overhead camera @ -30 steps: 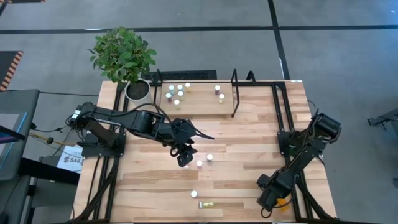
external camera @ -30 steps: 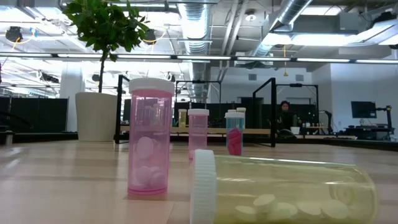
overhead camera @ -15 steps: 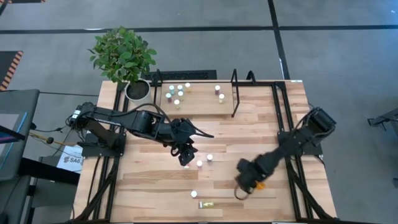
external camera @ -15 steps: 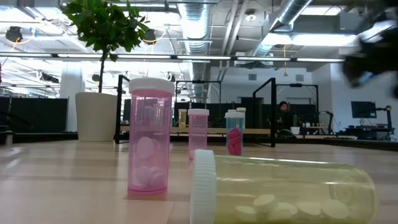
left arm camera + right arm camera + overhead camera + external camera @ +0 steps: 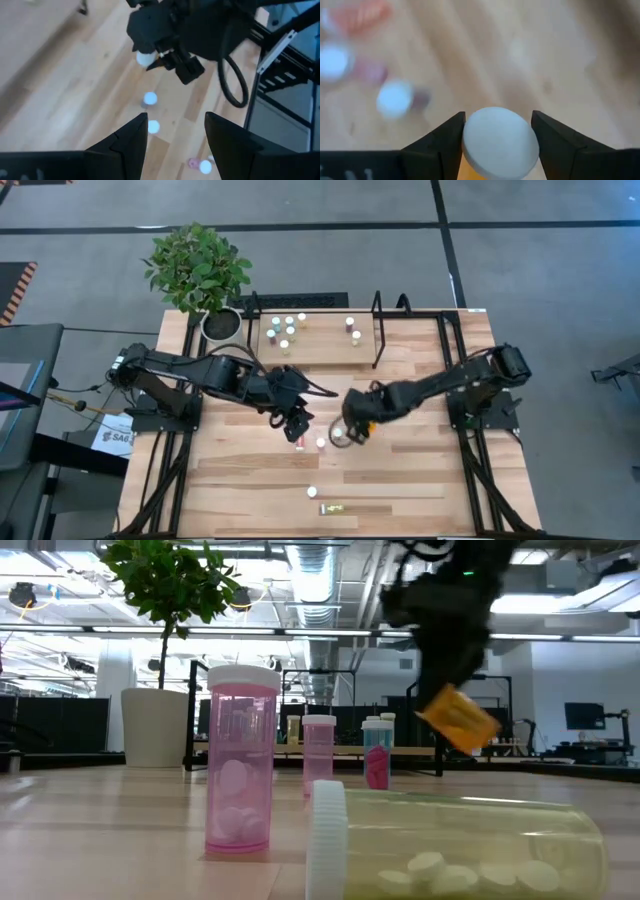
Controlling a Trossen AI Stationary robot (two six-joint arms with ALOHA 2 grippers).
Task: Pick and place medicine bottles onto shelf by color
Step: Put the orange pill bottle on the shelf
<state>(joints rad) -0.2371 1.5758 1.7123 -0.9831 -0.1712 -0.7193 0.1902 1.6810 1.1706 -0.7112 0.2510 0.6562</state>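
My right gripper [image 5: 345, 432] hangs over the middle of the table, shut on an orange medicine bottle [image 5: 460, 720] with a white cap [image 5: 500, 142]. Just to its left, my left gripper [image 5: 297, 425] stands open above the table with nothing between its fingers [image 5: 131, 135]. Under and between the two grippers, small white-capped bottles [image 5: 321, 443] stand on the wood. Another bottle [image 5: 312, 492] stands nearer the front, beside a yellow bottle [image 5: 332, 508] lying on its side. The shelf [image 5: 325, 345] at the far edge carries several bottles. My right gripper pinches the orange bottle between its two fingers at the cap end [image 5: 470, 150]. The fingers come from above, slanting down. The orange body [image 5: 462, 725] sticks out below them, tilted and lifted clear of the table.
A potted plant [image 5: 200, 270] stands at the far left corner. Black frame tubes [image 5: 378, 330] rise at the shelf's ends and run along the table's sides. In the low view a tall pink bottle [image 5: 240, 765] stands close to the camera behind the lying yellow one [image 5: 460, 845].
My right gripper has swept from the near right edge to the middle of the table, rising and turning as it went. It carries the orange bottle, which stays clear of the wood. The bottles on the table have not moved.
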